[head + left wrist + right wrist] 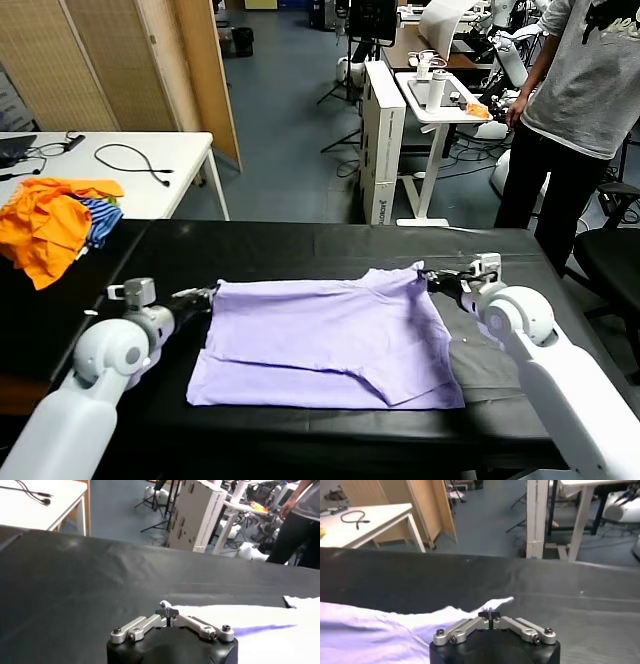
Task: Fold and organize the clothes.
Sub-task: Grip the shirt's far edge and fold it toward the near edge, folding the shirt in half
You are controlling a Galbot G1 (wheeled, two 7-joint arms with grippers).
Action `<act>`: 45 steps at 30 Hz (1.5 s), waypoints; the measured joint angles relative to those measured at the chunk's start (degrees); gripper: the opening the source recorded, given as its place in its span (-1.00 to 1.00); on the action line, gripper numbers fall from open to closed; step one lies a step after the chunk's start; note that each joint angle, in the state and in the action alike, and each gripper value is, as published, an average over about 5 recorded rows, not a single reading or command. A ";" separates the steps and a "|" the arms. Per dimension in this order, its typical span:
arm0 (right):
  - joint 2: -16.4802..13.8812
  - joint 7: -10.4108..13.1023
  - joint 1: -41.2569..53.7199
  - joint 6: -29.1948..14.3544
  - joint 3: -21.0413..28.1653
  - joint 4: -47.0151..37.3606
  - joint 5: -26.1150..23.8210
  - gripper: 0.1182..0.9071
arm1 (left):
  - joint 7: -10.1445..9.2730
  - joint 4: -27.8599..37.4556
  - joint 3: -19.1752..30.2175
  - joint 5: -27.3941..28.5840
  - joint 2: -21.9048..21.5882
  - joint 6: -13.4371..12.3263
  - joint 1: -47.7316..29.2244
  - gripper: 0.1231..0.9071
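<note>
One pale lavender T-shirt (325, 340) lies on the black bench (300, 250), about midway between the left and right edges and nearer the front edge than the far one. It is already partly folded: a doubled upper layer sits over a lower band that shows along the front. Its long axis runs left to right, parallel to the front edge.

The left gripper (205, 296) sits at the shirt's far-left corner; in the left wrist view its fingers are drawn together on a small pinch of pale cloth (167, 609). The right gripper (432, 277) sits at the far-right corner, fingers likewise pressed together on the fabric edge (492, 611). Each arm is thus at its own end of the long axis, neither nearer the middle, and the cloth spans between them. The shirt body lies toward the front edge from both grippers, so the coming fold probably carries the held far edge forward over the lower band.

Open bench surface extends behind the shirt to the far edge and beside both ends. An orange and blue-striped heap (55, 225) rests at the far-left corner, well apart. A person (575, 110) stands beyond the far-right corner.
</note>
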State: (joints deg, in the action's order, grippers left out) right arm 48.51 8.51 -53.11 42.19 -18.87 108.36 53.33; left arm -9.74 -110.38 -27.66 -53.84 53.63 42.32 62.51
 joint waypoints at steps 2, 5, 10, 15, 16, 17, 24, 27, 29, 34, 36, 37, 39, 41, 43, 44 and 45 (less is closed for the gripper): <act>-0.90 1.06 -2.15 0.00 -1.08 2.69 0.21 -0.95 | -0.20 -2.27 -0.83 -0.46 -0.74 -0.02 1.66 -0.94; -2.06 2.53 -5.65 0.00 -2.65 6.41 -0.13 -0.95 | -0.65 -5.64 -1.97 -0.94 -1.75 -0.04 4.34 -0.94; -3.52 3.46 -11.02 0.00 -4.39 10.81 -1.51 -0.95 | -1.33 -10.29 -3.16 -1.59 -2.95 -0.05 8.70 -0.94; -4.68 3.34 -15.36 0.01 -5.39 13.58 -2.03 -0.95 | -1.48 -12.01 -4.25 -1.74 -3.88 -0.07 11.44 -0.94; -4.83 3.31 -16.20 0.01 -5.65 14.07 -2.13 -0.95 | -1.49 -12.11 -4.51 -1.74 -4.03 -0.07 11.88 -0.94; -4.93 3.30 -17.02 0.01 -5.90 14.52 -2.24 -0.95 | -1.49 -12.23 -4.79 -1.74 -4.16 -0.07 12.32 -0.94; -4.71 3.40 -22.51 0.00 -8.51 16.72 -2.94 -0.95 | -1.43 -13.26 -7.07 -1.08 -4.36 -0.10 15.58 -0.94; -4.23 3.43 -25.02 0.00 -9.62 17.38 -3.74 -0.95 | -1.39 -13.55 -7.62 -0.26 -4.15 -0.12 16.98 -0.94; -3.90 3.45 -26.59 0.00 -10.19 17.73 -4.30 -0.95 | -1.38 -13.81 -7.74 0.37 -4.00 -0.12 17.89 -0.94; -3.22 3.44 -30.02 0.00 -11.25 17.94 -5.13 -0.95 | -1.35 -14.43 -7.89 1.80 -3.62 -0.13 20.10 -0.94; -2.99 3.42 -30.98 0.00 -11.29 17.72 -5.42 -0.95 | -1.31 -14.52 -8.13 2.19 -3.42 -0.13 20.87 -0.94; -2.86 3.41 -31.33 0.00 -11.21 17.58 -5.58 -0.95 | -1.27 -14.55 -8.26 2.38 -3.30 -0.13 21.26 -0.94; -2.61 3.44 -31.89 0.00 -10.91 17.35 -5.88 -0.95 | -1.15 -14.57 -8.44 2.85 -2.97 -0.13 22.03 -0.94; -2.43 3.50 -32.28 0.00 -10.61 17.33 -6.04 -0.95 | -1.06 -14.46 -8.49 3.39 -2.56 -0.13 22.71 -0.94; -2.38 3.58 -32.53 0.00 -10.53 17.60 -5.95 -0.95 | -0.99 -14.25 -8.54 3.79 -2.11 -0.13 23.32 -0.94; -2.41 3.61 -32.62 0.00 -10.63 17.84 -5.80 -0.92 | -0.96 -14.14 -8.58 3.89 -1.91 -0.13 23.58 -0.93; -2.47 3.65 -32.72 0.00 -10.82 18.15 -5.63 -0.85 | -0.93 -14.07 -8.65 3.98 -1.73 -0.13 23.81 -0.92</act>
State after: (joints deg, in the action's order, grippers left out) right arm 46.04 12.16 -85.83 42.19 -29.69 126.52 47.70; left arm -10.67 -124.45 -36.31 -49.86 51.90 42.19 86.32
